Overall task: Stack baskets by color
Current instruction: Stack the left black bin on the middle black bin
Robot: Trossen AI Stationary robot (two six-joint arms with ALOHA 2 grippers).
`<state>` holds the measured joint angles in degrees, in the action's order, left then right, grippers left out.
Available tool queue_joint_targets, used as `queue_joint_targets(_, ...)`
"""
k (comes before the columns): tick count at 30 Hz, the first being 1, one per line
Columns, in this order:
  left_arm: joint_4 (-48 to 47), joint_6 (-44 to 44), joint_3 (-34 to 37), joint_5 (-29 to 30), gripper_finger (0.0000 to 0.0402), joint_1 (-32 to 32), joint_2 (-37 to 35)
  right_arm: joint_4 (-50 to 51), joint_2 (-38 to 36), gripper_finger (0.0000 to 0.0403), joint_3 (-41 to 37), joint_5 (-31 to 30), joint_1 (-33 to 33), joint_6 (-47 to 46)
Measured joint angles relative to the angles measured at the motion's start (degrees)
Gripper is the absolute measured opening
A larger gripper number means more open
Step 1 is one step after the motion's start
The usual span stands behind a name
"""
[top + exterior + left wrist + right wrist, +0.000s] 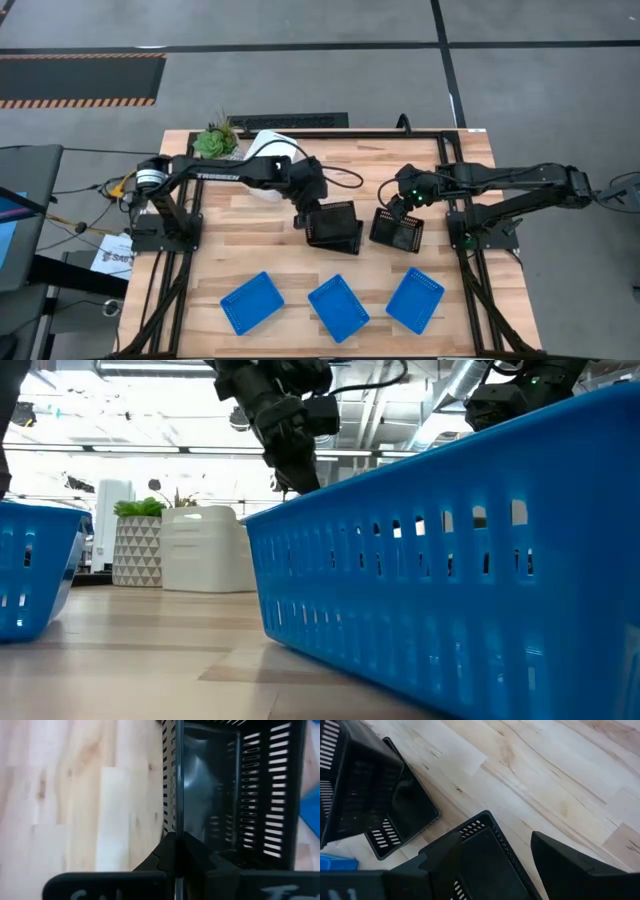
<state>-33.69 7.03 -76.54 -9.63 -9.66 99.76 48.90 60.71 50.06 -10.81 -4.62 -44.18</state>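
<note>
The left gripper [305,212] is clamped tight on the rim of a black basket [335,227] near the middle of the table [250,240]; in the left wrist view its dark fingers [170,855] pinch the slotted wall of that basket [235,790], which hangs tilted with its opening facing mostly up. The right gripper [397,208] hovers with its fingers [570,865] spread wide over the rim of a second black basket [397,232], just beside the first one, with one finger on either side of the wall and nothing squeezed between them. The right wrist view also shows what seems to be a further black basket [395,815] lying under the lifted one, though whether they touch cannot be told. Along the near edge of the table three blue baskets sit apart in a row: one on the left [251,302], one in the middle [338,307] and one on the right [415,299]. Behind the left arm, at the far edge, a white basket stands next to a small green plant [215,141].
</note>
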Motion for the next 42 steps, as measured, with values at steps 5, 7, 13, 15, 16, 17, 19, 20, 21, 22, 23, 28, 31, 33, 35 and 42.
queue_joint_targets(5,-2.9,3.8,-1.0,-1.7,0.0000,0.6,0.9,0.0,0.0,0.0264,0.0,0.0,0.0,0.0)
queue_joint_targets(7,-3.8,5.3,-1.0,-1.5,0.0000,0.7,0.9,0.0,0.0,0.0264,0.0,0.0,0.0,0.0)
queue_joint_targets(13,-4.7,5.7,-1.0,-1.6,0.0000,0.6,0.9,0.0,0.0,0.0264,0.0,0.0,0.0,0.0)
queue_joint_targets(15,-4.7,5.7,-1.0,-1.8,0.0000,0.7,0.9,-0.1,0.0,0.0264,0.0,0.0,0.0,0.0)
queue_joint_targets(16,-4.8,5.4,-1.0,-2.3,0.0000,0.7,0.8,-0.1,0.0,0.0264,0.0,0.0,0.0,0.0)
queue_joint_targets(17,-5.0,5.1,-1.0,-3.3,0.0000,0.7,0.8,-0.1,0.0,0.0264,0.0,0.0,0.0,0.0)
queue_joint_targets(19,-5.4,5.1,-1.1,-4.8,0.0000,0.7,1.3,-0.1,0.0,0.0264,0.0,0.0,0.0,0.0)
queue_joint_targets(20,-5.2,5.1,-1.1,-5.0,0.0000,0.8,1.7,-0.1,0.0,0.0264,0.0,0.0,0.0,0.0)
queue_joint_targets(21,-5.7,5.2,-1.1,-5.0,0.0000,1.0,2.0,-0.1,0.0,0.0264,0.0,0.0,0.0,0.0)
queue_joint_targets(22,-6.5,5.4,-1.0,-5.0,0.0000,1.1,2.5,-0.1,0.0,0.0264,0.0,0.0,0.0,0.0)
queue_joint_targets(23,-6.1,5.6,-1.0,-5.0,0.0000,1.2,3.0,0.0,0.0,0.0264,0.0,0.0,0.0,-0.3)
queue_joint_targets(28,-6.2,5.0,-1.0,-5.0,0.0000,1.6,4.6,0.0,0.1,0.0264,0.0,0.0,-0.1,-0.5)
queue_joint_targets(31,-6.2,4.6,-1.0,-4.7,0.0000,1.6,5.3,0.0,0.0,0.0264,0.0,0.0,-0.1,-0.6)
queue_joint_targets(33,-7.8,4.3,-1.0,-4.2,0.0000,1.6,5.5,0.0,0.0,0.0264,0.0,0.0,-0.1,-0.6)
queue_joint_targets(35,-7.5,3.2,-1.1,-3.2,0.0000,1.6,6.6,0.0,0.0,0.0264,0.0,0.0,-0.1,-0.8)
queue_joint_targets(42,-7.7,-7.2,-1.2,-0.9,0.0000,1.0,11.3,-0.1,0.0,0.0264,0.0,0.0,-0.1,-0.9)
